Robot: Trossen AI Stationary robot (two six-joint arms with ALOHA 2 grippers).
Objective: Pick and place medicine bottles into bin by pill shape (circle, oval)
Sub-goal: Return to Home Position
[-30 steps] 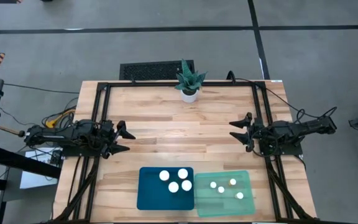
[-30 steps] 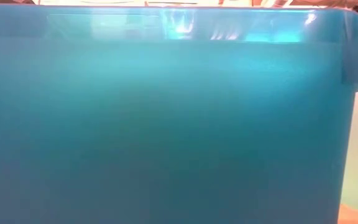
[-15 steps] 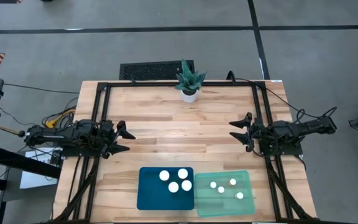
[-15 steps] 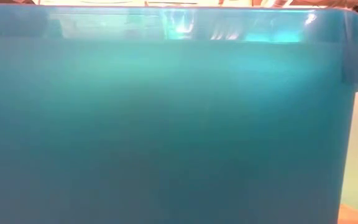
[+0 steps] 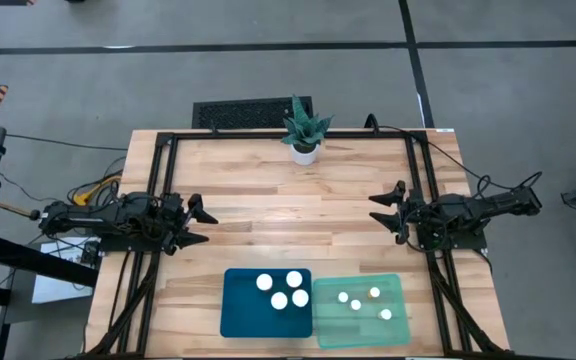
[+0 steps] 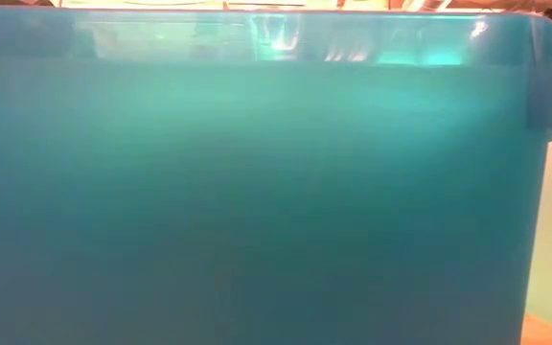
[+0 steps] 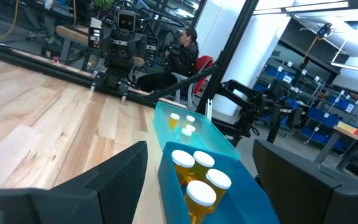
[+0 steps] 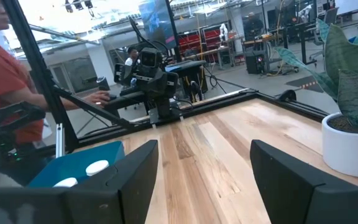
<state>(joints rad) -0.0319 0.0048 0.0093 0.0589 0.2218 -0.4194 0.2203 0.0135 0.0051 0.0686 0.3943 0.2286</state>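
While the left tool [image 5: 208, 227] and the right tool [image 5: 372, 209] hover at opposite tabletop [image 5: 288, 200] edges, pointing inward, fingers spread and empty, four wide medicine bottles [image 5: 281, 290] stand in the blue bin [image 5: 238, 312]; four narrower ones in the green bin [image 5: 333, 326].

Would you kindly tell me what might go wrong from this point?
The blue bin fills the low view, so that camera probably cannot confirm the sorting. It and the mint bin sit near the front edge of the table, so a bump might spill the medicine bottles. The left claw and right claw wait open at the sides, away from both bins.
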